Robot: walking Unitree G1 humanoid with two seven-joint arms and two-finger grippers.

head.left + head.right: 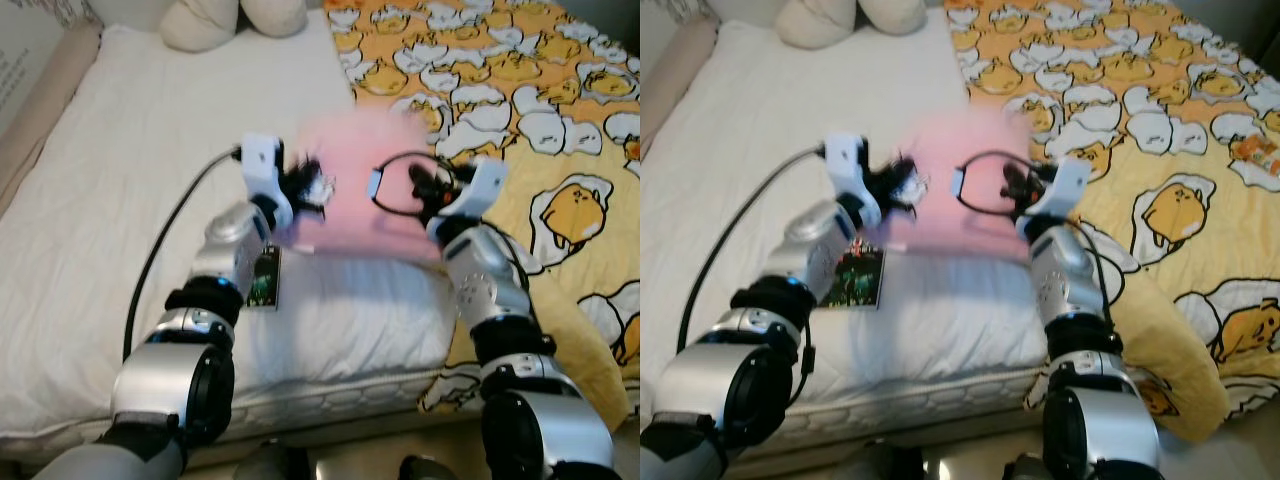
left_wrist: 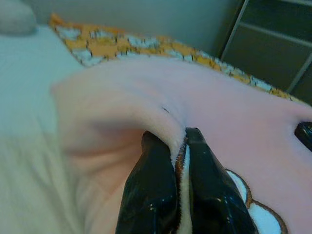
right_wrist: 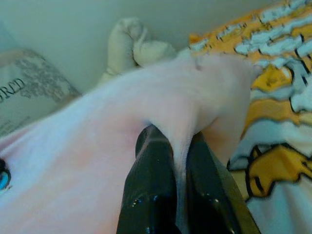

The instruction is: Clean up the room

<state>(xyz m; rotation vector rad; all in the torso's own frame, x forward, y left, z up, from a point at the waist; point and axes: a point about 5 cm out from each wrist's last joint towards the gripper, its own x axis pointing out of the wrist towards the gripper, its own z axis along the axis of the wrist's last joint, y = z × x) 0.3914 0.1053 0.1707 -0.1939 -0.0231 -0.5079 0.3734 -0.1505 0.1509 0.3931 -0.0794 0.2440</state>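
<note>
Over the white mattress [image 1: 120,200], both grippers pinch the pink pillow [image 1: 350,190] taut between them, the left gripper [image 1: 305,188] at its nine o'clock edge, the right gripper [image 1: 425,188] at three o'clock.

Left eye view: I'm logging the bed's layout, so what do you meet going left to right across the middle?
White bedsheet → left gripper → pink pillow → right gripper → yellow egg-print blanket.
</note>
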